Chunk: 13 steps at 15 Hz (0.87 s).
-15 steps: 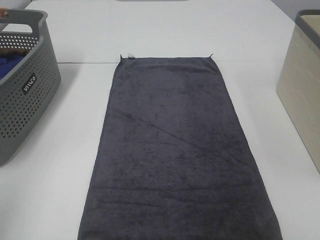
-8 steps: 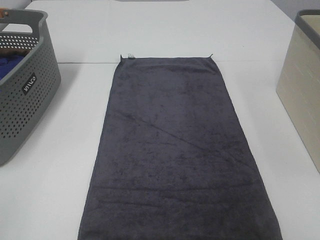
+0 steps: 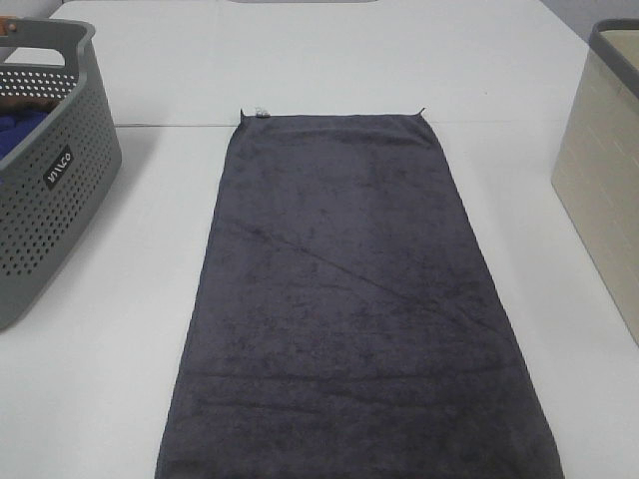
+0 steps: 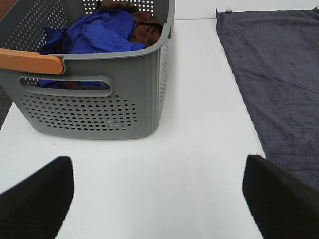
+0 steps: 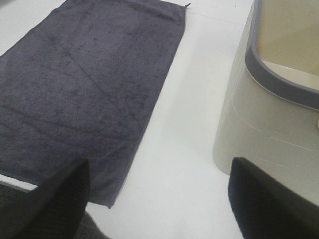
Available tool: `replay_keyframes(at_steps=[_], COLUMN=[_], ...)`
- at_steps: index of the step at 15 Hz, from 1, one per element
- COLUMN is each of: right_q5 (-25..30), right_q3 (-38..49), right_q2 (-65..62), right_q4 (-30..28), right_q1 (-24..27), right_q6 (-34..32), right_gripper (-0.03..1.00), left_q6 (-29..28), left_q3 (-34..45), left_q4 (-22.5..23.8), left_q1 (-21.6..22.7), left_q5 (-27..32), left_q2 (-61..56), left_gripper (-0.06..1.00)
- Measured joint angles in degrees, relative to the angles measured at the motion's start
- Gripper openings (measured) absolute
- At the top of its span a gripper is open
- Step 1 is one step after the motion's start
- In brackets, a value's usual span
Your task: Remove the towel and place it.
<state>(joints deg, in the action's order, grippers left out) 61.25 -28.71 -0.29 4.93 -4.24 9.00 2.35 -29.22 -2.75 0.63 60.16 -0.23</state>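
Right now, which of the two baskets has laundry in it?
The perforated grey basket on the left, holding a blue cloth and something brown. The beige bin on the right shows only bare inner wall.

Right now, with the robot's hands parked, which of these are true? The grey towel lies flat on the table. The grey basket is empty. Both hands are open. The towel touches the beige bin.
1. The towel lies spread flat on the table. True.
2. The grey basket is empty. False: it holds a blue cloth and something brown.
3. The left hand and right hand are open, holding nothing. True.
4. The towel touches the beige bin. False: bare table separates them.
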Motion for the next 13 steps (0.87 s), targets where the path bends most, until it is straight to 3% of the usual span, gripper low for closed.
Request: replay_keyframes(at_steps=[13], right_q5=[0.0], right_q3=[0.0], right_q2=[0.0], right_q4=[0.0], right_q1=[0.0], right_q6=[0.11], right_gripper=[0.75], left_q6=[-0.06], left_q3=[0.0], left_q4=[0.0], left_q1=[0.0], left_q5=[0.0], left_q2=[0.0], left_gripper=[0.86])
